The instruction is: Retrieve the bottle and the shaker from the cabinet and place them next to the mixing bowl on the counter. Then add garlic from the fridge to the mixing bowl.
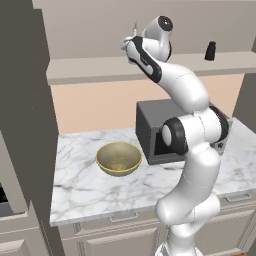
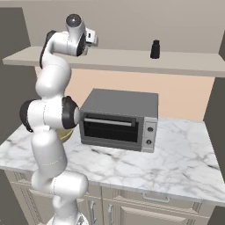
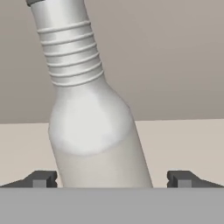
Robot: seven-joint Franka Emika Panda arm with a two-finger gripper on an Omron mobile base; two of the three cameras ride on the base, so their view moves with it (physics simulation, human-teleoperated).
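In the left base view the mixing bowl [image 1: 119, 158] sits on the counter [image 1: 85, 192] to the left of a grey toaster oven [image 1: 150, 131], with bare marble between them; it looks empty. Above, the white arm reaches up to the shelf of the cabinet [image 1: 90, 68], its hand at the bottle [image 1: 133, 33], whose thin neck pokes up just beside the wrist. In the hand view the gripper [image 3: 112, 179] stands spread wide, one dark fingertip on each side of the bottle's pale body with a gap to either, so nothing is pinched. Well to the right on the same shelf the shaker [image 1: 210, 51] stands upright, apart from the arm
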